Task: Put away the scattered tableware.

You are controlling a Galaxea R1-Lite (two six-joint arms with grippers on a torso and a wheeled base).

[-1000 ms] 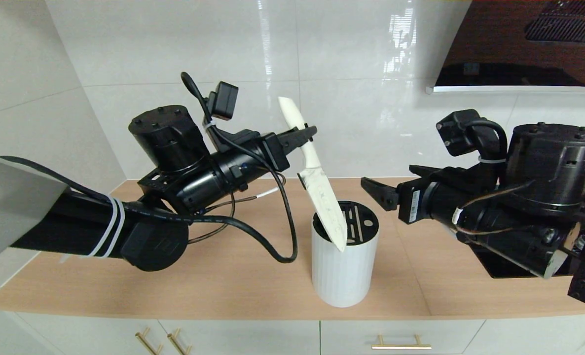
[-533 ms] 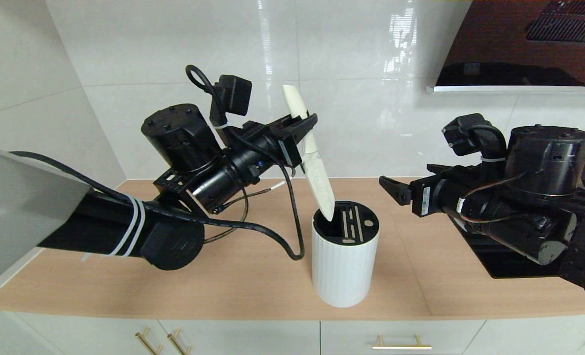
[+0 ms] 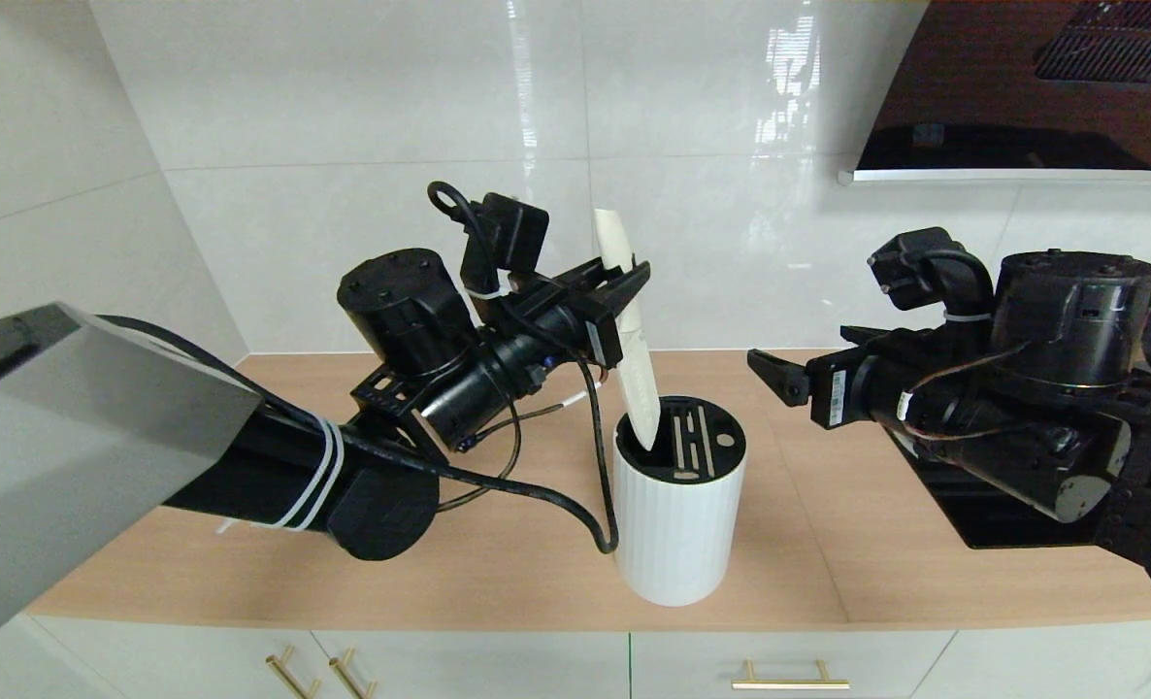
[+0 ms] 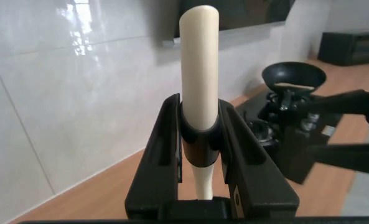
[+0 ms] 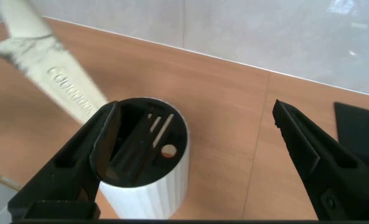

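The knife [image 3: 637, 383] between the jaws of the black left gripper [image 3: 629, 282] has a cream handle. Its blade is white, with grey marbled speckles near the handle. Under these jaws, the knife holder [image 3: 677, 524] is white with fine vertical ribs, and its top insert is black with narrow slots. The right gripper [image 5: 195, 107], its jaws wide apart to the right of the holder, is black too. The counter [image 3: 498, 544] below both pairs of jaws is pale wood with a faint grain. The wall [image 3: 343, 97] behind is glossy white tile. The hood [image 3: 1022, 87] is dark brown and the cooktop [image 3: 983, 529] is black. The cabinet fronts [image 3: 537, 665] are white with golden pulls [image 3: 789, 675].
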